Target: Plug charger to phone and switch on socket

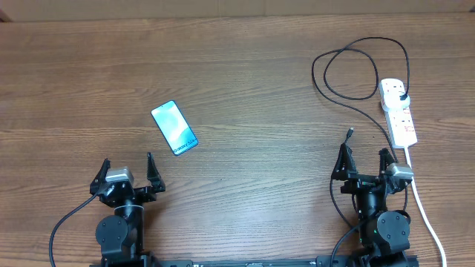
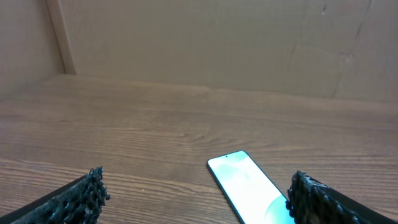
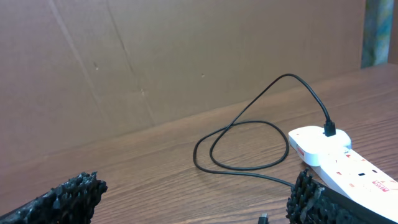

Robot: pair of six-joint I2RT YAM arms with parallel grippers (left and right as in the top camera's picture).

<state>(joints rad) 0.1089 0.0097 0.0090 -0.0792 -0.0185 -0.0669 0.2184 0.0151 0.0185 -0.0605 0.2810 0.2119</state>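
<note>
Slim phone (image 1: 174,127), blue-teal screen up, lies at 1 o'clock from left tool (image 1: 128,159); black charger (image 1: 314,70), plugged into white socket (image 1: 398,111), loops at 12 o'clock from right tool (image 1: 364,150). Both gape wide, empty.

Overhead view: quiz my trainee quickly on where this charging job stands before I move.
1. True or false: the tip of the charger is already plugged into the phone.
2. The fingers of the left gripper and the right gripper are: A open, B shut on the phone.
3. Fill in: the charger's black plug sits in the ____.
Key: 1 false, the tip lies loose. 2 A. 3 socket.
</note>
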